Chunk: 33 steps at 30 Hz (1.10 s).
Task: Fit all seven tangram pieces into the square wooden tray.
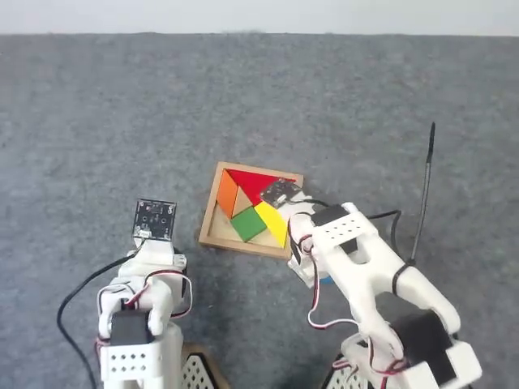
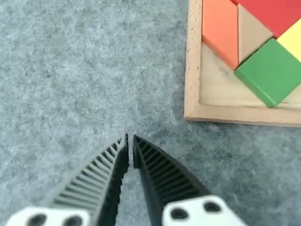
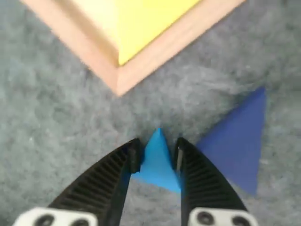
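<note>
Left arm (image 1: 139, 356), right arm (image 1: 369, 271): white plastic shells, black motor blocks (image 1: 130, 331), thin red, white and black wires (image 1: 188, 296) looping at joints. Left claw (image 2: 130, 141), right claw (image 3: 155, 146): black ribbed fingers (image 2: 101, 174), white bases, dark round holes.

Tabletop (image 1: 97, 105): covered all over in grey, felt-like fabric with a fuzzy, mottled nap, lying flat.
Wall (image 1: 259, 14): a plain, pale strip behind the tabletop's far edge.
Far edge: a straight line across the high view where the grey fabric meets the wall.
Light: soft and even, leaving only faint shadows on the fabric.
Rod (image 1: 425, 186): thin and dark, standing over the fabric's right side.
</note>
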Each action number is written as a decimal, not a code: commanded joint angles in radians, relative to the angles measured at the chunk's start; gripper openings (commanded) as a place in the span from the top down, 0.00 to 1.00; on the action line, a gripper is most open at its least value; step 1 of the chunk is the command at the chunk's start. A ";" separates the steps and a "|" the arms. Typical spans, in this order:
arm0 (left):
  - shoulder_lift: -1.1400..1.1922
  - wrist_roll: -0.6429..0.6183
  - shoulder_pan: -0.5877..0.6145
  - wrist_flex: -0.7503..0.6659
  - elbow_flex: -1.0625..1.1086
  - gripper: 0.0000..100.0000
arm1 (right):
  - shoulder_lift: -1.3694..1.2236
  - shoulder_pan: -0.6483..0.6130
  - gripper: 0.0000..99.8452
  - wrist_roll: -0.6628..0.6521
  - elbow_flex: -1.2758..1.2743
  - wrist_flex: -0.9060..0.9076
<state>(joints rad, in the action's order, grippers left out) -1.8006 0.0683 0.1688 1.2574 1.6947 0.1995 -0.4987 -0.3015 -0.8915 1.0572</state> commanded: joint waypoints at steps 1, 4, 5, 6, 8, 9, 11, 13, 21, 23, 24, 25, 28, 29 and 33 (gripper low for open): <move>-0.017 0.002 -0.006 0.003 -0.010 0.98 | 0.038 0.010 0.83 -0.026 -0.006 0.039; -0.017 0.002 -0.006 0.003 -0.010 0.98 | 0.039 0.010 0.78 -0.046 -0.011 0.050; -0.017 0.002 -0.006 0.003 -0.010 0.98 | 0.041 0.008 0.78 -0.077 -0.018 0.061; -0.017 0.002 -0.006 0.003 -0.010 0.98 | 0.048 0.004 0.78 -0.107 -0.031 0.065; -0.017 0.002 -0.006 0.003 -0.010 0.98 | 0.081 -0.019 0.78 -0.149 -0.077 0.051; -0.017 0.002 -0.006 0.003 -0.010 0.98 | 0.101 -0.033 0.78 -0.152 -0.100 0.033; -0.017 0.002 -0.006 0.003 -0.010 0.98 | 0.124 -0.053 0.78 -0.135 -0.126 0.007; -0.017 0.002 -0.006 0.003 -0.010 0.98 | 0.125 -0.053 0.78 -0.121 -0.130 0.012; -0.017 0.002 -0.006 0.003 -0.010 0.98 | 0.038 0.007 0.90 -0.123 -0.104 0.013; -0.017 0.002 -0.006 0.003 -0.010 0.98 | 0.038 0.007 0.93 -0.121 -0.100 0.012; -0.017 0.002 -0.006 0.003 -0.010 0.98 | 0.038 0.007 0.94 -0.121 -0.098 0.010; -0.017 0.002 -0.006 0.003 -0.010 0.98 | 0.039 0.008 0.96 -0.121 -0.097 0.008; -0.017 0.002 -0.006 0.003 -0.010 0.98 | 0.039 0.008 0.98 -0.101 -0.043 0.028; -0.017 0.002 -0.006 0.003 -0.010 0.98 | 0.039 0.008 0.99 -0.075 -0.011 0.047; -0.017 0.002 -0.006 0.003 -0.010 0.98 | 0.062 0.008 0.99 -0.017 0.129 0.140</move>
<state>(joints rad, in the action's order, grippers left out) -1.8006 0.0683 0.1688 1.2574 1.6947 0.2332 -0.4987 -0.3552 -0.8746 1.1370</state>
